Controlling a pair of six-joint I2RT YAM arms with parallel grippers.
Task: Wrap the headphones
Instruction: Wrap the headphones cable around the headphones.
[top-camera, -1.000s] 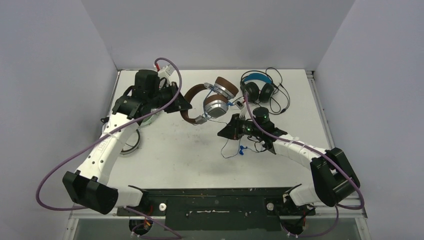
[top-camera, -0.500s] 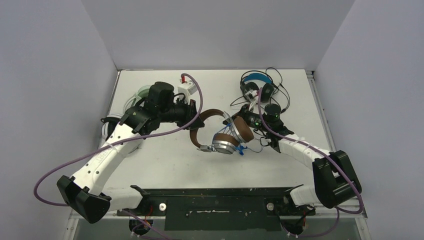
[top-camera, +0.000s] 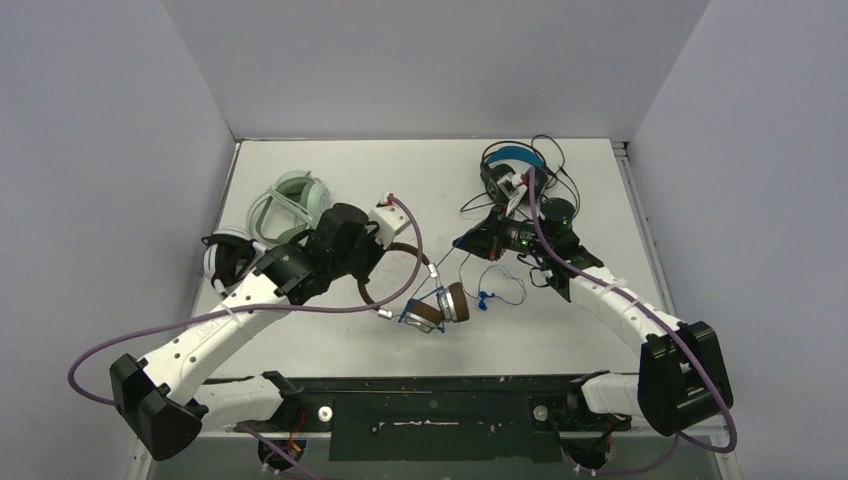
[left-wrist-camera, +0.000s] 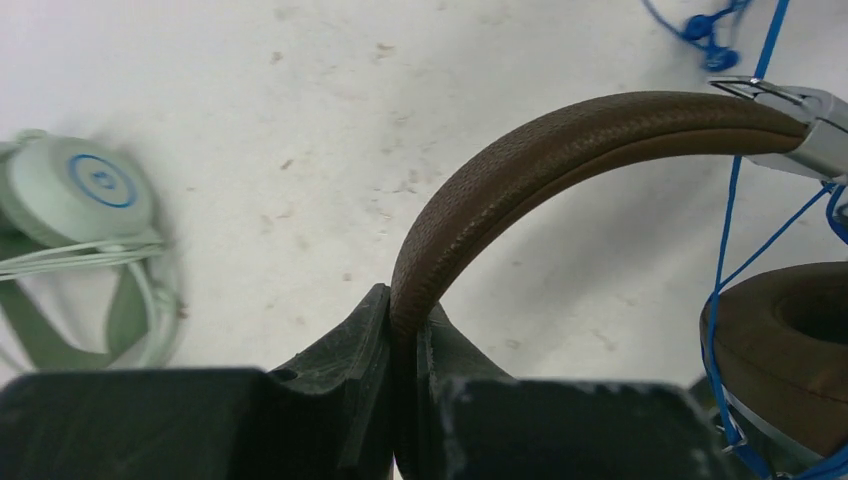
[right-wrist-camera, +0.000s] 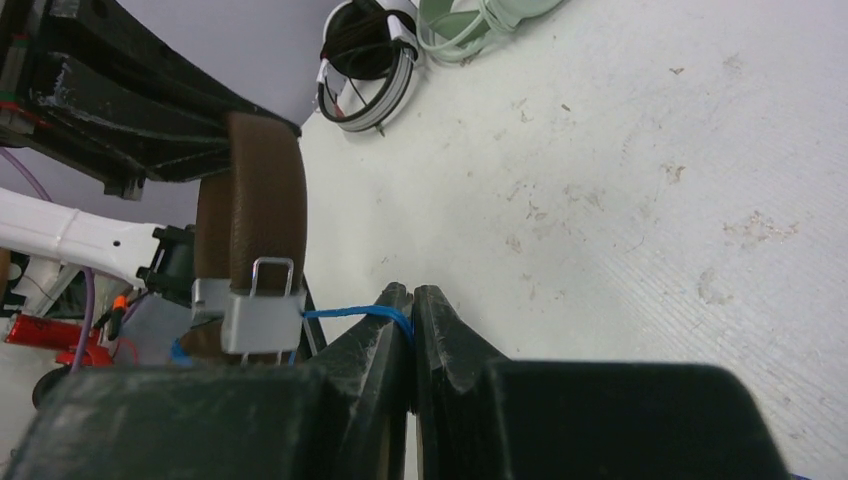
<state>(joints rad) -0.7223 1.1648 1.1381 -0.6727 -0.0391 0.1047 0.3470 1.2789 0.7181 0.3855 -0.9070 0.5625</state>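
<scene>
My left gripper (left-wrist-camera: 405, 318) is shut on the brown headphones' leather headband (left-wrist-camera: 560, 150), near its middle. In the top view that gripper (top-camera: 377, 262) holds the headband (top-camera: 400, 262) above mid-table, with the ear cups (top-camera: 440, 306) hanging toward the near side. A thin blue cord (left-wrist-camera: 742, 215) runs past the metal yoke to the brown ear cup (left-wrist-camera: 790, 340). My right gripper (right-wrist-camera: 412, 298) is shut on this blue cord (right-wrist-camera: 345, 313), which stretches left to the yoke clip (right-wrist-camera: 262, 318). Seen from above, the right gripper (top-camera: 468, 243) sits right of the headband, and slack cord (top-camera: 500, 285) loops on the table.
Mint green headphones (top-camera: 295, 197) lie at the back left, with a white black-striped pair (top-camera: 225, 258) near the left wall. A black pair with a blue headband (top-camera: 513, 168) and its tangled black cable lie at the back right, just behind my right wrist.
My left arm carried the brown headphones a little toward the near side of the table, uncovering the mint pair. My right gripper drew back and rightward holding the blue cord.
</scene>
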